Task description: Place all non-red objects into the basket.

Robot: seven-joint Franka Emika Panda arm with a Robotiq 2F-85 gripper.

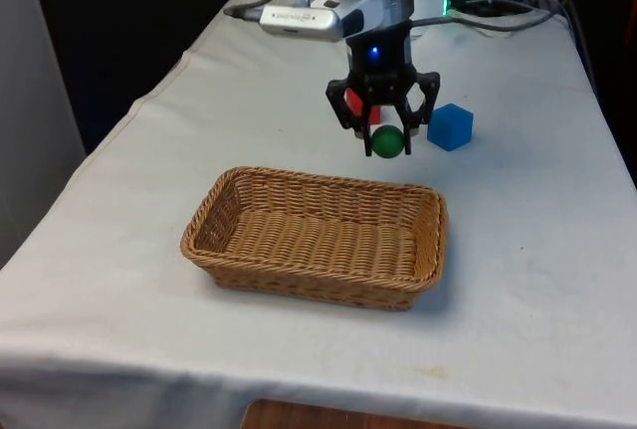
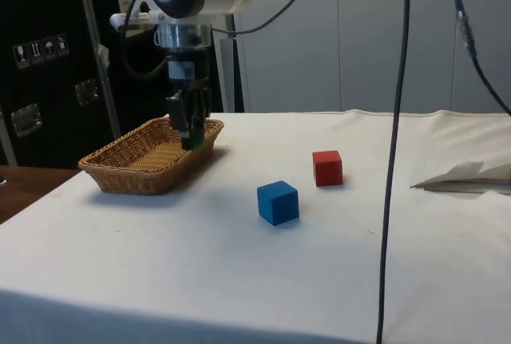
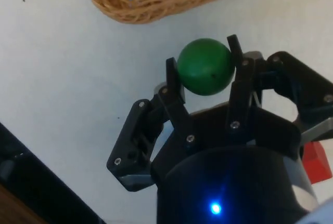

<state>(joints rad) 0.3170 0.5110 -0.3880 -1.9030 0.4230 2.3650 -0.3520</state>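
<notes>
My gripper [image 1: 387, 140] is shut on a green ball [image 1: 387, 140], held in the air just beyond the far rim of the wicker basket [image 1: 249, 258]. In the wrist view the green ball [image 3: 205, 66] sits pinched between both fingertips, with the basket's corner [image 3: 156, 0] close ahead. From the side, the gripper [image 2: 192, 138] hangs at the basket's [image 2: 128, 176] far end. A blue cube [image 1: 450, 126] lies on the cloth to the front view's right of the gripper. A red cube [image 2: 327, 168] rests beyond the blue cube [image 2: 278, 202]; its edge [image 1: 352, 102] shows behind the fingers.
Cables and a grey power unit [image 1: 299, 18] lie at the table's far end. A folded white sheet [image 2: 467, 175] rests on the cloth at the side view's right. The table's edges fall off on both sides.
</notes>
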